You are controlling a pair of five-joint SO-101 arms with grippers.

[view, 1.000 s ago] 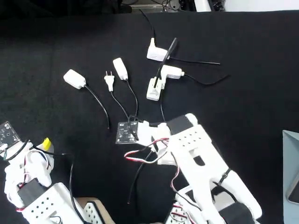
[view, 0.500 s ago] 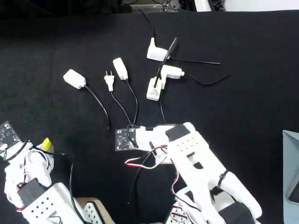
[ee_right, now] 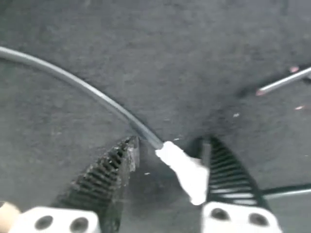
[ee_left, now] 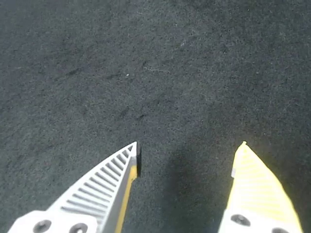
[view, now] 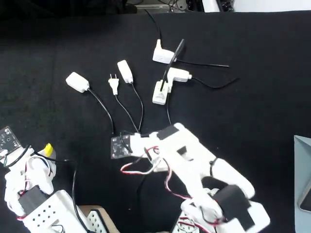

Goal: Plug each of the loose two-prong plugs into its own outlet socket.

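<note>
Right wrist view: small white plug [ee_right: 183, 171], apparently oblong, on dark cord [ee_right: 82, 87].

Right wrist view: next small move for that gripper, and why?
Probably close the right gripper: the white cable end lies between its open fingers, against one and with a gap to the other, so it isn't gripped yet.

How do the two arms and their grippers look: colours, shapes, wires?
Both arms are white plastic with black sections. The left arm shows rows of small holes; the right arm carries loose red, white and black wires. The left gripper has one white ribbed finger and one yellow; the right gripper has two black ribbed fingers.
</note>
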